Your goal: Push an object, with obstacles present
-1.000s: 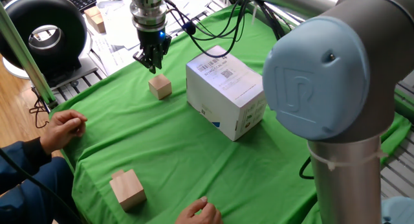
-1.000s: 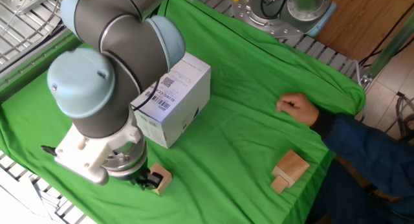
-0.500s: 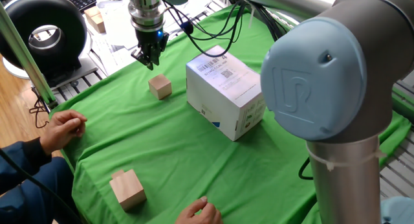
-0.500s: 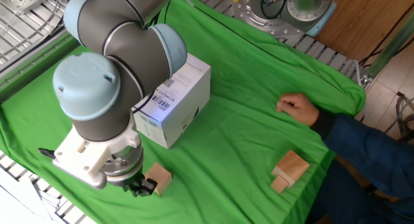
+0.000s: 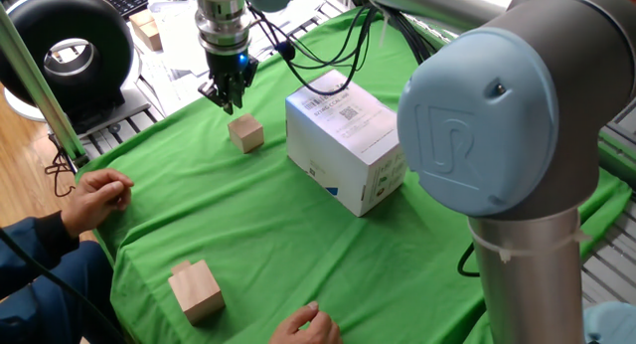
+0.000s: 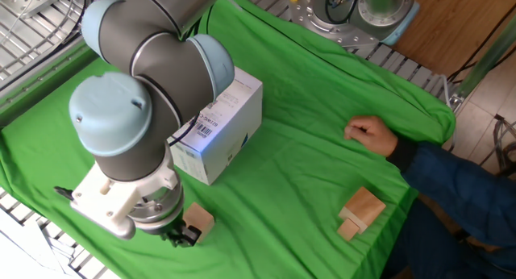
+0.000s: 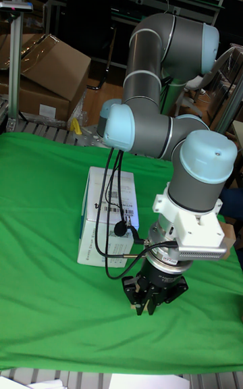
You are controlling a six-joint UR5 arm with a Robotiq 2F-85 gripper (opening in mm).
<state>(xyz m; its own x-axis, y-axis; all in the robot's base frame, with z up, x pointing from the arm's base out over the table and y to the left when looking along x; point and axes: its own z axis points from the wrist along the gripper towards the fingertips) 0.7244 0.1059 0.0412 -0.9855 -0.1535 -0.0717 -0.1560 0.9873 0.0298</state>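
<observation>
The object, a small pale wooden cube [image 5: 245, 133], rests on the green cloth left of the obstacle, a large white cardboard box [image 5: 348, 140] with barcode labels. My gripper [image 5: 229, 105] points down just beyond the cube's far-left side, fingers together and holding nothing, with a small gap to the cube. In the other fixed view the gripper [image 6: 179, 235] covers part of the cube [image 6: 199, 218], which lies in front of the box [image 6: 222, 130]. The tall fixed view shows the gripper [image 7: 152, 304] low over the cloth with the box [image 7: 108, 223] behind it; the cube is mostly hidden there.
A bigger light wooden block [image 5: 196, 290] stands near the cloth's front-left corner. A person's hands [image 5: 99, 197] [image 5: 308, 326] rest at the cloth's edge. My arm's large grey and blue joint [image 5: 497, 115] fills the right foreground. A black round device [image 5: 68, 48] sits beyond the cloth's left edge.
The gripper has drifted slightly away from the cube toward the far-left edge of the cloth. Cube, box and block have stayed put.
</observation>
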